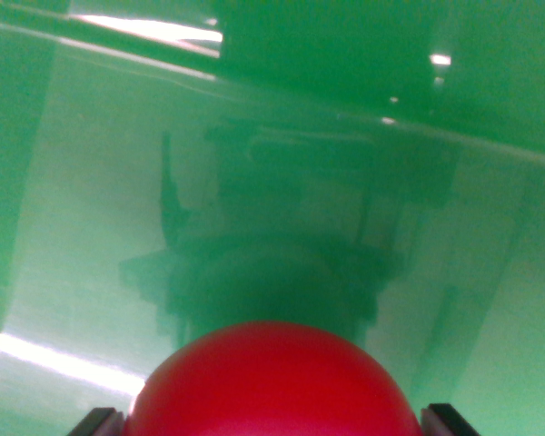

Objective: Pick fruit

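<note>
A round red fruit [274,386] fills the bottom centre of the wrist view, smooth and evenly coloured, with only its upper dome showing; the lower part is cut off by the frame's bottom edge, so its kind cannot be told beyond a red, ball-shaped fruit. The picture is soft and blurred, and no stem or marking can be made out on it.

The gripper [274,420] shows only as 2 dark fingertips, 1 at the wrist view's left [98,422] and 1 at the wrist view's right [450,420], each at the very bottom edge and pressed close against the fruit's sides. The fruit sits squarely between them, and the fingers look clamped on it, though the contact points themselves lie at or below the frame edge.

Behind the fruit spreads a glossy green surface [82,227]. In it lies a dark, hazy reflection [282,227] directly above the fruit, its outlines too blurred to tell apart. Bright white glare streaks [150,29] cross the top left, another runs along the lower left, and a few small highlights dot the upper right. A pale line crosses the green from upper left to right, an edge or fold whose nature cannot be told.
</note>
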Robot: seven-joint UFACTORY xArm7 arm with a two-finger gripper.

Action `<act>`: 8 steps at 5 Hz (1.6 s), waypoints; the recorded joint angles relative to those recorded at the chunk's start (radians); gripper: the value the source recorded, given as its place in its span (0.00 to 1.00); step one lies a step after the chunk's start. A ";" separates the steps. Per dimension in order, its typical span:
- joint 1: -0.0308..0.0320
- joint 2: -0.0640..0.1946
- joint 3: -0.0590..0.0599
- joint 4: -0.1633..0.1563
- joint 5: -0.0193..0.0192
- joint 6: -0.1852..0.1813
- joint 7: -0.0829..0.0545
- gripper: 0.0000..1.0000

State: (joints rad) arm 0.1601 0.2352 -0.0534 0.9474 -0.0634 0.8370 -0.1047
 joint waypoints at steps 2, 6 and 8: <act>0.0002 -0.009 0.000 0.021 0.0002 0.030 -0.001 1.00; 0.0006 -0.030 0.001 0.071 0.0007 0.101 -0.004 1.00; 0.0009 -0.043 0.001 0.099 0.0010 0.141 -0.006 1.00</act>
State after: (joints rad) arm 0.1610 0.1927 -0.0524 1.0461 -0.0624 0.9782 -0.1109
